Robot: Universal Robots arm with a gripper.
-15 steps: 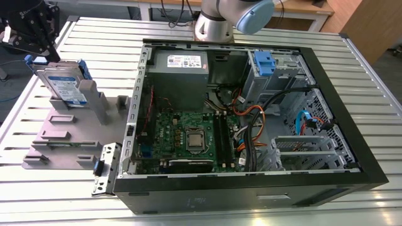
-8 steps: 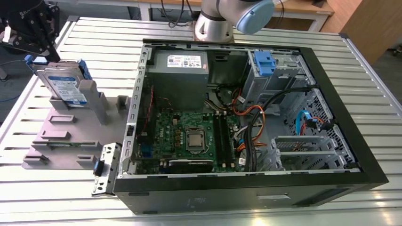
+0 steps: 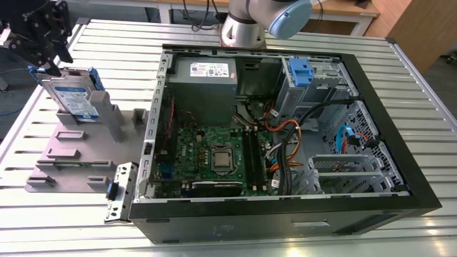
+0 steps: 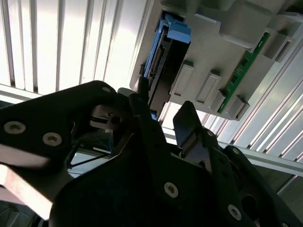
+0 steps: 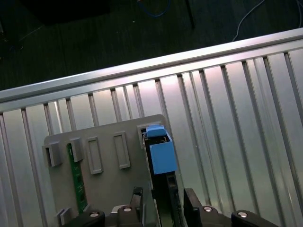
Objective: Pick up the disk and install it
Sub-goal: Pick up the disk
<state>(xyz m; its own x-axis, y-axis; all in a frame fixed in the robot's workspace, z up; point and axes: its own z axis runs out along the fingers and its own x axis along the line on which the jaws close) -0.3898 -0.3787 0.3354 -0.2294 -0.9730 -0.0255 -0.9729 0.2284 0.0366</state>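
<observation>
Disk (image 3: 72, 100) stands on edge in a slot of the grey fixture (image 3: 71, 156). Gripper (image 3: 44, 65) sits above the fixture, fingers (image 5: 138, 197) apart, straddling the disk's top edge.

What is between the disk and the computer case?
In the exterior view, the grey holder's upright posts stand between disk and case.

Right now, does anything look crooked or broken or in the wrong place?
Nothing looks broken. The disk stands on edge in a grey holder, outside the open computer case, with the gripper at its top. A metal bracket sits on the table by the case's corner and looks loose.
</observation>
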